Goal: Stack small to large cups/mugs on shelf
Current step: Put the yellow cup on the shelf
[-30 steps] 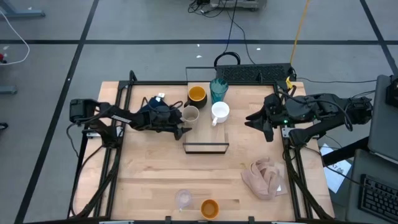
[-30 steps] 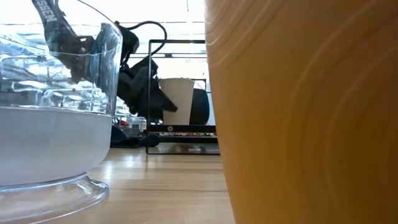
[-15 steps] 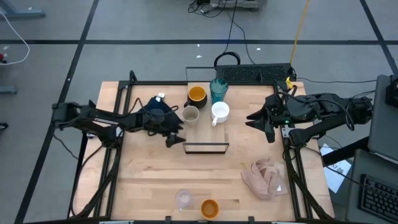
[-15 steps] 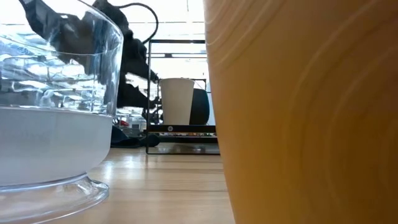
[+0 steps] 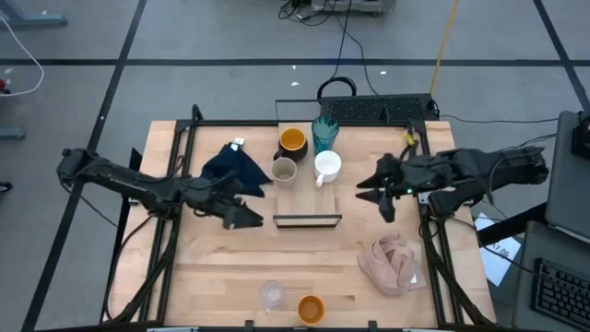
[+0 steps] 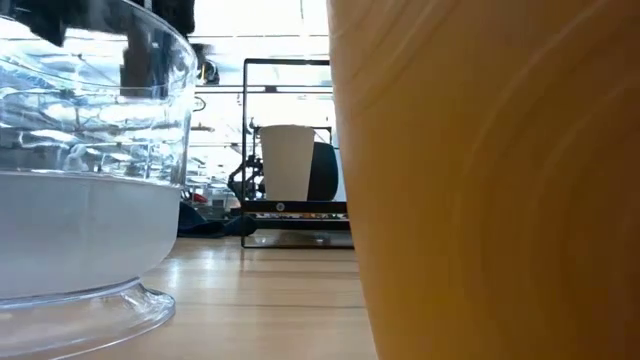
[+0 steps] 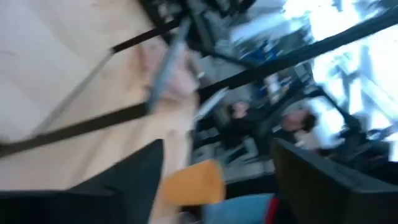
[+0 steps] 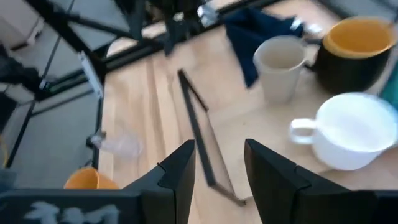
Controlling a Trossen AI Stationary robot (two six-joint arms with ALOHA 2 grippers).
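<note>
Cups are only partly gathered, so you have roughly a third of the job left. Nearest you, at the worktop's (image 5: 212,267) front edge, the small clear glass (image 5: 271,295) and the small orange cup (image 5: 311,309) stand side by side, well apart from the shelf (image 5: 305,198), untouched. The pink-beige cloth (image 5: 395,262) lies off to the right of them.

Further back, both arms hang over the middle of the worktop. Your left claw (image 5: 241,218) sits just beside the shelf's front left corner; it holds nothing, its fingers well parted, though you cannot tell whether they are moving. Your right claw (image 5: 380,192) is released and empty, fingers spread, to the right of the white mug (image 5: 326,167).

On the shelf, the small grey-beige cup (image 5: 283,170) and the white mug stand in front, the black mug (image 5: 292,140) and teal ribbed tumbler (image 5: 324,132) behind. The dark navy cloth (image 5: 235,168) lies left of them.

Beyond, you see grey floor, cables and a keyboard (image 5: 378,109).
</note>
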